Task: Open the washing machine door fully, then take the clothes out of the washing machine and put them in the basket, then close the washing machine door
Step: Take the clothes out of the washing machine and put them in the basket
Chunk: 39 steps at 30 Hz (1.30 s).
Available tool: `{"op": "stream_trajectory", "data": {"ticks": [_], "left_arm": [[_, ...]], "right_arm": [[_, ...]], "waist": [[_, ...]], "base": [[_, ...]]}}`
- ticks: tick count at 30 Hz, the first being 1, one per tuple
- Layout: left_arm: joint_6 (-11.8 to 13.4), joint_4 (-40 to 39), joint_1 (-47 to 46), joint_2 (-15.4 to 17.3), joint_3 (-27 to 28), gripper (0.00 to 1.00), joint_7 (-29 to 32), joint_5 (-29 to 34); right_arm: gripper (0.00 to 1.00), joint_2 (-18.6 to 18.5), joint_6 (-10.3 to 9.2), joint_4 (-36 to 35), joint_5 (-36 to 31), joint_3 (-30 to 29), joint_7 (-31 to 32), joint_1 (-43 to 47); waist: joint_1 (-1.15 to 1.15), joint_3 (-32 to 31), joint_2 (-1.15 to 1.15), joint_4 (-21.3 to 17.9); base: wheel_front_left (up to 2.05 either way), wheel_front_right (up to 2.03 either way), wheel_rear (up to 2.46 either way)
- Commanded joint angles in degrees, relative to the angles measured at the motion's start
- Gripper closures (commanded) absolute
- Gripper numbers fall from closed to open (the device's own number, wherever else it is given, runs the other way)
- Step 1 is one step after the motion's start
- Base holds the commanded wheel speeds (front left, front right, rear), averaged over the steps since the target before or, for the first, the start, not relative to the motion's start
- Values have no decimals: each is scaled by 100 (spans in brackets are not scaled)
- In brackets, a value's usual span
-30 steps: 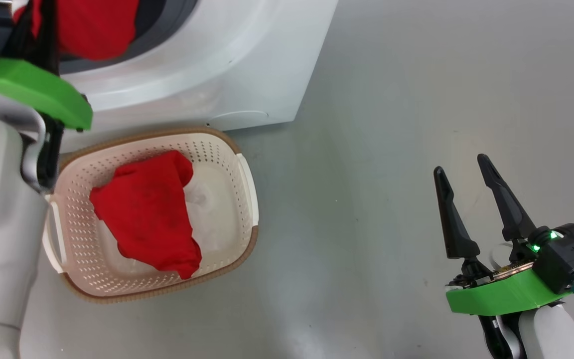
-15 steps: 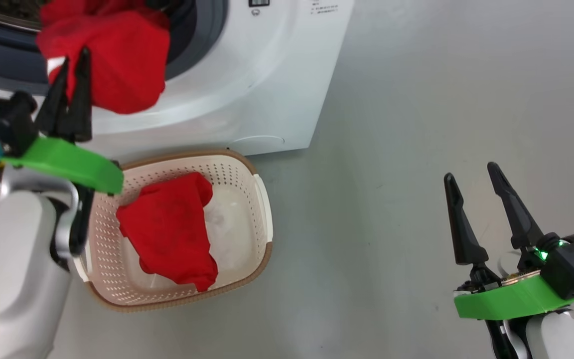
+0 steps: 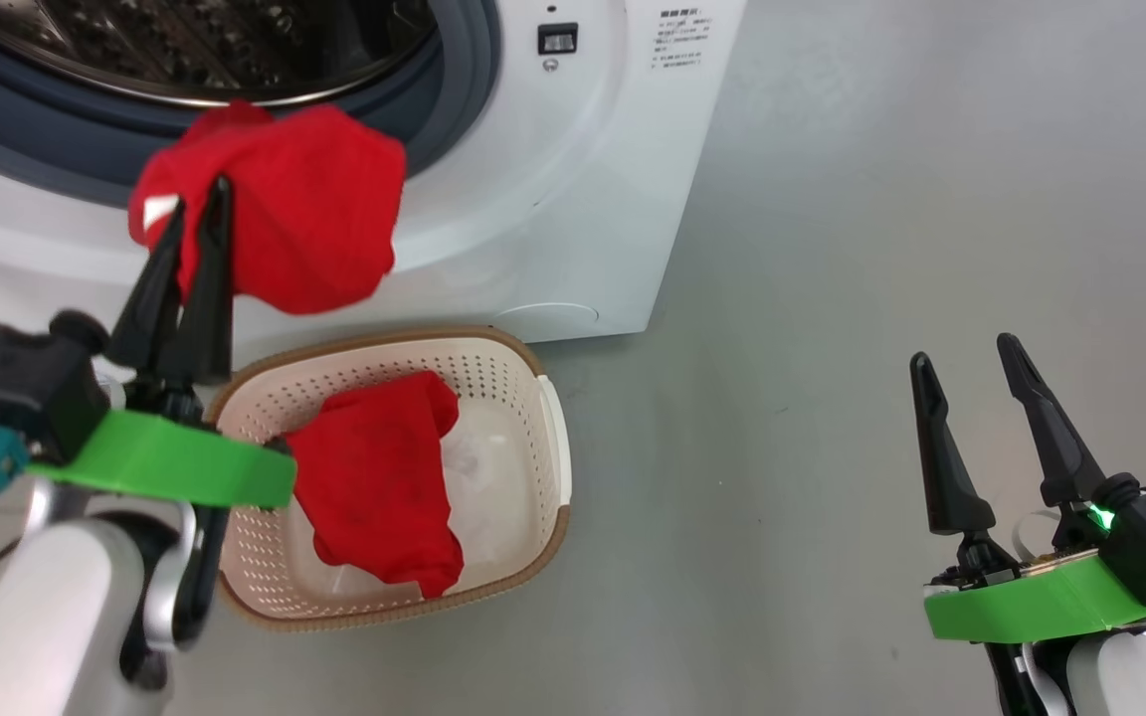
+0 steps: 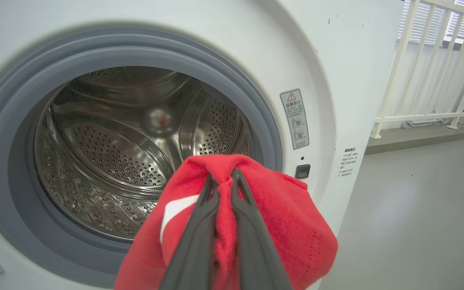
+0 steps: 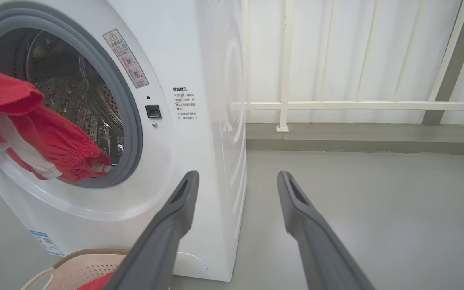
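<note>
My left gripper point(image 3: 197, 202) is shut on a red garment with white trim point(image 3: 309, 229). It hangs clear of the drum, in front of the lower gasket of the washing machine point(image 3: 573, 179) and above the far side of the basket point(image 3: 404, 336). In the left wrist view the gripper point(image 4: 224, 179) pinches the red cloth point(image 4: 292, 229) before the bare steel drum point(image 4: 107, 153). Another red garment point(image 3: 384, 477) lies in the basket. My right gripper point(image 3: 965, 350) stands open and holds nothing, over the floor at the right. The washing machine door is open, its edge just in view at the far left of the right wrist view.
Grey floor point(image 3: 832, 298) stretches to the right of the machine and the basket. A white railing point(image 5: 336, 105) on a low step point(image 5: 357, 139) runs behind. A small blue label point(image 5: 44, 241) sits low on the machine's front.
The head camera has shifted, bringing the drum into view. Relative to the machine, my left gripper has drawn the red garment out of the opening, back toward the basket. The right gripper has risen a little.
</note>
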Motion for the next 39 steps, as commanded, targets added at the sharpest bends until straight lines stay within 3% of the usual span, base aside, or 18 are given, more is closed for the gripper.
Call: {"op": "stream_trajectory", "data": {"ticks": [1,10,18,24,39], "left_arm": [[99,-314,110,274,224,100,50,37],[406,-1072,794,319,229,100,248,23],[456,-930,1103,199,141,100,280,-115],[386,-218,1178,32,103,100,101,-269],[-302,2678,479,-511,108,100,-539,-790]], "right_arm": [[0,-64,36,-156,34,102,-36,48],[0,-64,36,-168,79,75,-36,71],[0,-64,36,-177,87,99,-36,75],[0,-64,36,-211,62,121,-36,29],[0,-64,36,-196,48,197,-36,-135]], "waist": [[0,-61,0,37],[0,-189,0,111],[0,-199,0,131],[0,-58,0,69],[0,350,0,-133]], "base": [[0,0,0],[0,0,0],[0,0,0],[0,0,0],[0,0,0]]}}
